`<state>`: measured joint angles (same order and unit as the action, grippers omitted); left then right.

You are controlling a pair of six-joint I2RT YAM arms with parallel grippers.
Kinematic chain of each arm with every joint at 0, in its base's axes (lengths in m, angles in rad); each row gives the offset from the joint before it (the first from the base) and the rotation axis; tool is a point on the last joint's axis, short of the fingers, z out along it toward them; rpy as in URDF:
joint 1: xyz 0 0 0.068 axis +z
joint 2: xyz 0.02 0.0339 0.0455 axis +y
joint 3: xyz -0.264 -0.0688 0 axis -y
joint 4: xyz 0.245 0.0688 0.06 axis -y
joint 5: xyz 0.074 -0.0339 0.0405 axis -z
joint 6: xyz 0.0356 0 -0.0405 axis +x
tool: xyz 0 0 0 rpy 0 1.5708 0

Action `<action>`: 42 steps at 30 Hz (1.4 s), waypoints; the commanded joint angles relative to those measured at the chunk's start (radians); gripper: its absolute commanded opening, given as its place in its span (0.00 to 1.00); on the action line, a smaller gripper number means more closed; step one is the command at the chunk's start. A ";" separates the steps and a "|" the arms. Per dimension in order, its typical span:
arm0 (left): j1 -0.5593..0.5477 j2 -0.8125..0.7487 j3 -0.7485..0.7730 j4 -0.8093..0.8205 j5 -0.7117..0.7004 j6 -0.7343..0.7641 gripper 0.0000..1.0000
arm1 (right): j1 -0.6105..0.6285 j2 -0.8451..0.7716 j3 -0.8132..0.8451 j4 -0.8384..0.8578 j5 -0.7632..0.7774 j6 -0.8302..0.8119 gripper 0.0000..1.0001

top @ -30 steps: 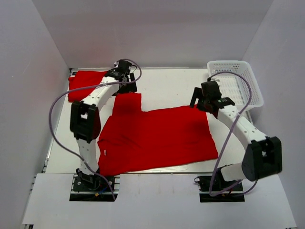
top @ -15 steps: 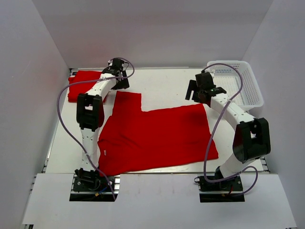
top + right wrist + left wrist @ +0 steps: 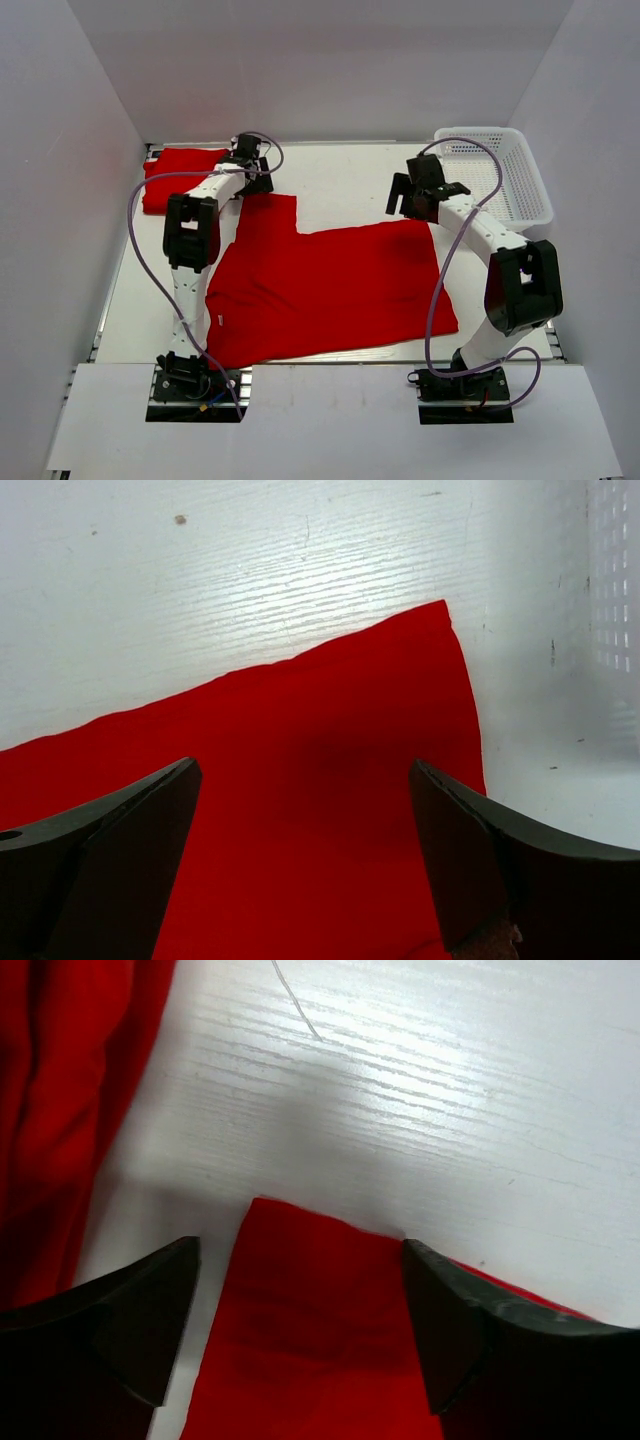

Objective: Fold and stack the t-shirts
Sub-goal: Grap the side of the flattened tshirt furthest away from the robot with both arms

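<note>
Nudged leftward near the bench's [image 3: 340, 180] far edge, our left claw [image 3: 300, 1260] and right claw [image 3: 300, 780] gape empty over shirt [image 3: 330, 280] corners we should pinch evenly.

No legible text, brand, number or sign in any of the three views. Top view: a tiny pale mark [image 3: 218, 321] sits on the spread red t-shirt [image 3: 330, 285] near its near-left edge, too small to read. Wrist views: nothing written.
</note>
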<state>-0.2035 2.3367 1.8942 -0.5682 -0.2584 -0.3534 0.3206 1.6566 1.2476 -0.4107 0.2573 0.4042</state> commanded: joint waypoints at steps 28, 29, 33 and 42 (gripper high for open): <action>0.009 -0.020 -0.130 0.158 0.085 0.031 0.00 | -0.003 0.075 0.065 -0.036 0.014 0.065 0.90; 0.009 -0.031 -0.145 0.174 0.085 0.031 0.00 | -0.005 0.084 0.070 -0.040 0.016 0.074 0.90; 0.009 -0.086 -0.227 0.246 0.103 0.065 0.00 | -0.003 0.138 0.101 -0.019 0.088 0.162 0.90; 0.009 -0.137 -0.273 0.277 0.114 0.074 0.00 | -0.002 0.265 0.156 -0.014 0.284 0.278 0.90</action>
<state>-0.1932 2.2612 1.6627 -0.2501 -0.1871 -0.2909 0.3202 1.8923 1.3418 -0.4385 0.4442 0.6151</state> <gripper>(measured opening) 0.011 0.904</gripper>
